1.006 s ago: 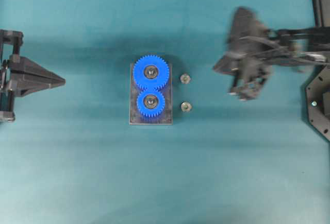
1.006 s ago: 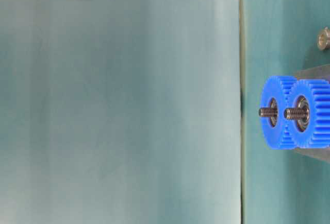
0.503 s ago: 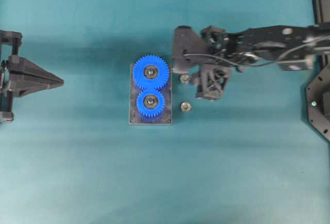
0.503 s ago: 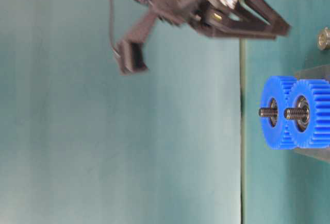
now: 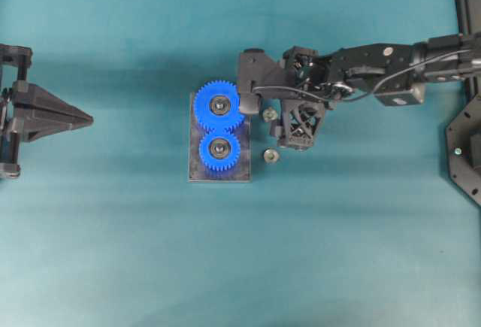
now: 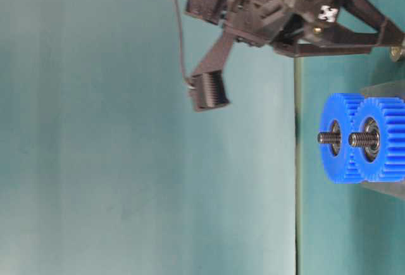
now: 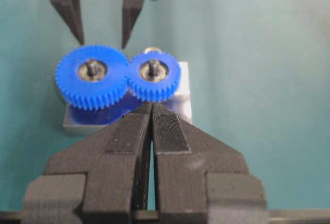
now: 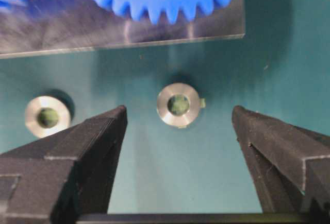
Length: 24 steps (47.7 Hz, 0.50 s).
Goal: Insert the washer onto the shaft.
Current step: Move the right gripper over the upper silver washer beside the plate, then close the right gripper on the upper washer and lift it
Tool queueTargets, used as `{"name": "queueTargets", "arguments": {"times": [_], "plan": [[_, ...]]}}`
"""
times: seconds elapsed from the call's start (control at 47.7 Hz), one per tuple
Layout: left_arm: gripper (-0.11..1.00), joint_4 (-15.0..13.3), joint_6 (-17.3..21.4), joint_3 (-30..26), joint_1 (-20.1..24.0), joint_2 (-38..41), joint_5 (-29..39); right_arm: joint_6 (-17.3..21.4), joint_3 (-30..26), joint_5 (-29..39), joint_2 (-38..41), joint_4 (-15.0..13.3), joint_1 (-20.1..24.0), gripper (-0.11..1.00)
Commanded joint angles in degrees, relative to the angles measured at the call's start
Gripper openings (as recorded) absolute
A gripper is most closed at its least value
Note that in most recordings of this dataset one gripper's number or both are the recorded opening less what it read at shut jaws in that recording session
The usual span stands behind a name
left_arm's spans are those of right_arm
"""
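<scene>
We are at the pick-up step: our right pincer (image 8: 178, 147) hangs released, fingers straddling the washer (image 8: 178, 105) lying on the bench (image 5: 338, 229) beside the gear block (image 5: 219, 171). Next we should lower and close squarely, then carry it to a shaft (image 6: 327, 138). Left pincer (image 7: 151, 112) is clenched, empty.

Robotics lab bench: plain teal-covered table (image 5: 113, 252), two black robot arms facing across it, small metal fixture plate (image 5: 219, 174) carrying blue plastic gears (image 5: 219, 105), bare teal backdrop
</scene>
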Motion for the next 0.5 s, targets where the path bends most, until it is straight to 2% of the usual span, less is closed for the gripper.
{"name": "queueTargets", "arguments": {"times": [0.0,0.314,0.482], "plan": [[-0.01,0.2,-0.2,-0.6,0.1,0.4,-0.3,-0.2,-1.2,-0.8,0.0,-0.2,-0.3,0.86],[-0.01,0.2,-0.3,-0.3,0.1,0.5,-0.3,1.0,-2.8,-1.8,2.5,-0.2,-0.7,0.83],[-0.01,0.2,-0.3,-0.4,0.1,0.5,-0.3,1.1,-2.8,-0.7,2.5,-0.2,-0.7,0.65]]}}
